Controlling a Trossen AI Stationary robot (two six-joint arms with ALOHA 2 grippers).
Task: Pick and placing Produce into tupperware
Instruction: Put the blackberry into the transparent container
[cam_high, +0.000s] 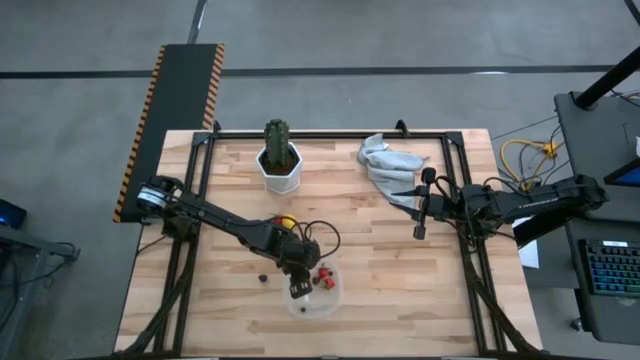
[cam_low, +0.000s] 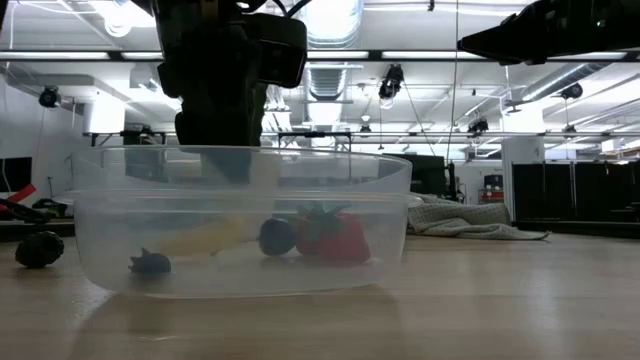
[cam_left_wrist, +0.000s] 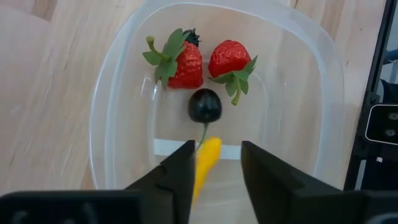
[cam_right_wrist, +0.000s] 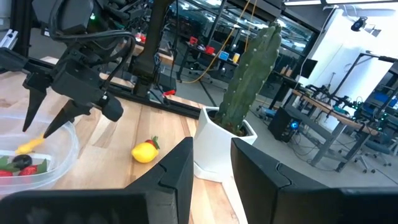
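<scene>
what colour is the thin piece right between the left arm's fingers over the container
Yellow-orange: the sliver shows best in the left wrist view, above the tupperware.

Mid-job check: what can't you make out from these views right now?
- High view: the left gripper covers part of the tupperware, so its contents can't be counted.
- Low view: the dark piece beside the tupperware is too dim to identify.
- Left wrist view: the yellow piece is blurred.

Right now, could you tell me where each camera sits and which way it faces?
High: overhead, straight down; both arms, tupperware.
Low: table height, level through the tupperware; left arm above it.
Left wrist: looks down into the tupperware; left gripper open over strawberries.
Right wrist: faces cactus, lemon; right gripper.
Shared: the tupperware, in all four views.
</scene>
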